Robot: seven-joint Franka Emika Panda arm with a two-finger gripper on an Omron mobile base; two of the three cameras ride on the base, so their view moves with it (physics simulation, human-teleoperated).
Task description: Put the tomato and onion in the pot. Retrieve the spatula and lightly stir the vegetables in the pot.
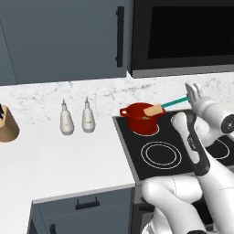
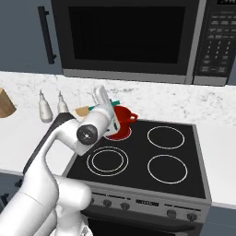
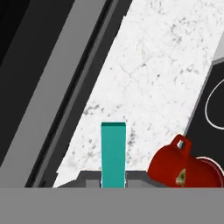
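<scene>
Spatula clamped by its teal handle in the closed gripper, head up in front of the pot on the rear-left burner — stir too hard and the light pot could tip or slide.

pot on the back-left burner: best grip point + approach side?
Take a loop handle on the pot, the front-left one, coming from the counter side. The body looks too broad for the jaws, and the spatula held in the gripper crosses its right rim.

No legible text; microwave keypad markings too small to read.
</scene>
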